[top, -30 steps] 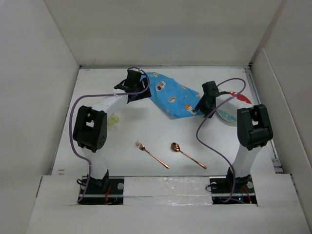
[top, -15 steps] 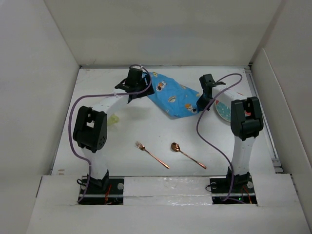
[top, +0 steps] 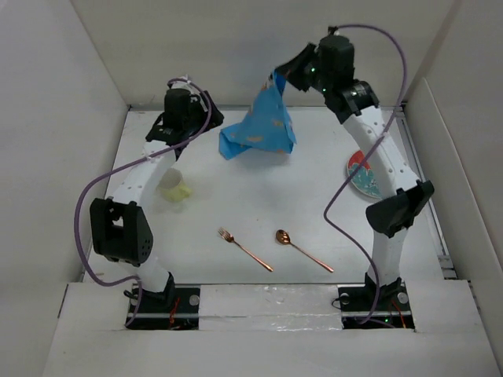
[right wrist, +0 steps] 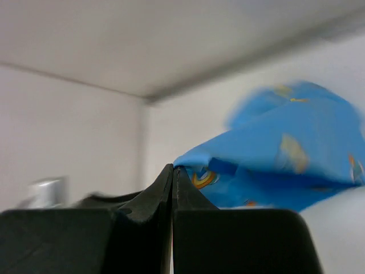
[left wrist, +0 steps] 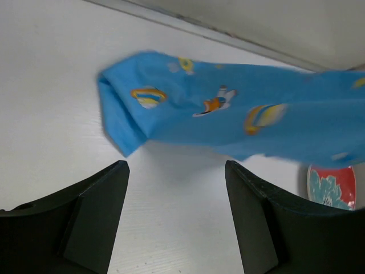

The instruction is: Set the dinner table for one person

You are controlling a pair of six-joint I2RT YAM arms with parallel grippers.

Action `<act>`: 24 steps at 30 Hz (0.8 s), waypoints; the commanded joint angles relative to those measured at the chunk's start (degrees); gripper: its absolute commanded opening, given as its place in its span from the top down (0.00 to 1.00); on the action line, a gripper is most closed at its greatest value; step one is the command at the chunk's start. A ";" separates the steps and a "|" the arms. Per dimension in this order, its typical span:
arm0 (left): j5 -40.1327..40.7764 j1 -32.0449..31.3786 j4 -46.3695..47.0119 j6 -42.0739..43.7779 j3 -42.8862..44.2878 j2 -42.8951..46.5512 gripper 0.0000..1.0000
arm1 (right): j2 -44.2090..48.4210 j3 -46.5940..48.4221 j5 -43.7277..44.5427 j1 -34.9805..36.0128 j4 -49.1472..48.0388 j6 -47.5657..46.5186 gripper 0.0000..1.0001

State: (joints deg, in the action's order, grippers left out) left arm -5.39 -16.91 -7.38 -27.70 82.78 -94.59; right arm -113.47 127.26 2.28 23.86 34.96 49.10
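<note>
The right gripper [right wrist: 173,171] has its fingers pressed together on a top corner of the blue cloth mat [top: 259,129], which hangs from it in loose folds. The pinched corner itself is hidden behind the fingers in the right wrist view, and that view is blurred, so the printed figures are hard to read. Whether the mat's lower edge touches the dinner table [top: 236,204] below it cannot be told. The left gripper [left wrist: 177,188] hovers just left of the mat with its fingers apart and nothing between them. In the left wrist view the mat runs off the right side of the frame. The patterned plate [top: 363,177], right of the mat and nearer the bases, is partly covered by the right arm from above, and is cut off by the frame in the left wrist view. A pale yellow-green cup [top: 176,187] stands left of the mat, close beside the left arm. The fork [top: 245,249] and spoon [top: 302,250] lie apart, well nearer the bases than the mat, with bare white tabletop between them and it.
</note>
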 commanded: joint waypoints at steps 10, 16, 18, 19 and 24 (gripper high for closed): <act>-1.04 3.38 -7.01 4.83 4.75 7.05 0.33 | 22.58 -21.45 -11.16 -15.13 -18.88 6.98 1.00; 1.16 -6.28 -12.72 8.62 2.21 5.03 0.34 | 28.83 -40.32 -7.29 -19.72 -18.62 4.16 1.00; 3.96 -11.88 -13.89 9.95 0.72 2.92 0.37 | 27.96 -43.14 -7.47 -20.95 -18.35 2.85 1.00; 4.68 -13.75 -14.24 10.04 0.19 2.31 0.45 | 27.60 -43.24 -6.51 -20.96 -17.83 2.23 1.00; 6.62 -20.01 -11.62 6.19 -5.60 -0.25 0.51 | 25.32 -41.05 -7.99 -20.96 -15.98 -1.46 1.00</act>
State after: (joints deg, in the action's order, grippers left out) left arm -1.23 -35.86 -18.46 -20.08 80.53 -94.11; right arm -90.35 82.46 -5.37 3.05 21.43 51.11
